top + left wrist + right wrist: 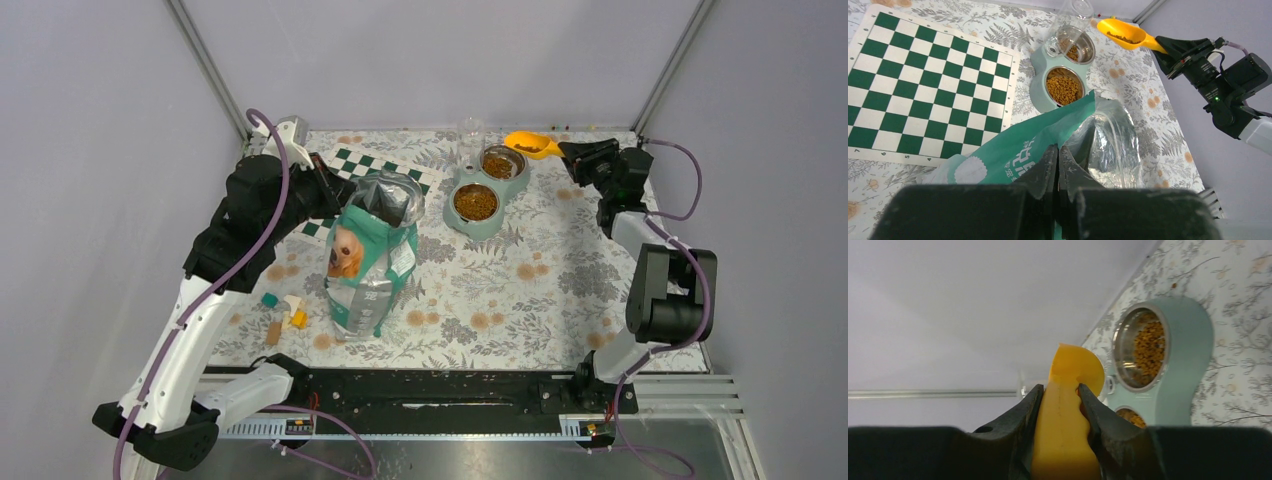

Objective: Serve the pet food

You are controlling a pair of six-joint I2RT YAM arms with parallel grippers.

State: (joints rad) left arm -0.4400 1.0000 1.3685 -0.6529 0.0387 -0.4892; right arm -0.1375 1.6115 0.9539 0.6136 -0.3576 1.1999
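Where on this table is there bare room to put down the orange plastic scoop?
The widest bare patch of flowered tablecloth lies between the tall teal-green bag and the right arm, nearer than the pale green double-bowl feeder. The left side is crowded: green-and-white chessboard mat, bag, small coloured blocks.

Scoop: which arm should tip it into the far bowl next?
Right: the right fingers clamp the scoop, pet food inside, beside the far bowl; the left fingers are shut on the bag.

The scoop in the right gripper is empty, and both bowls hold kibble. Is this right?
Not quite: the scoop holds some kibble, as the left wrist view shows. The right gripper does grip it, and both bowls hold kibble.
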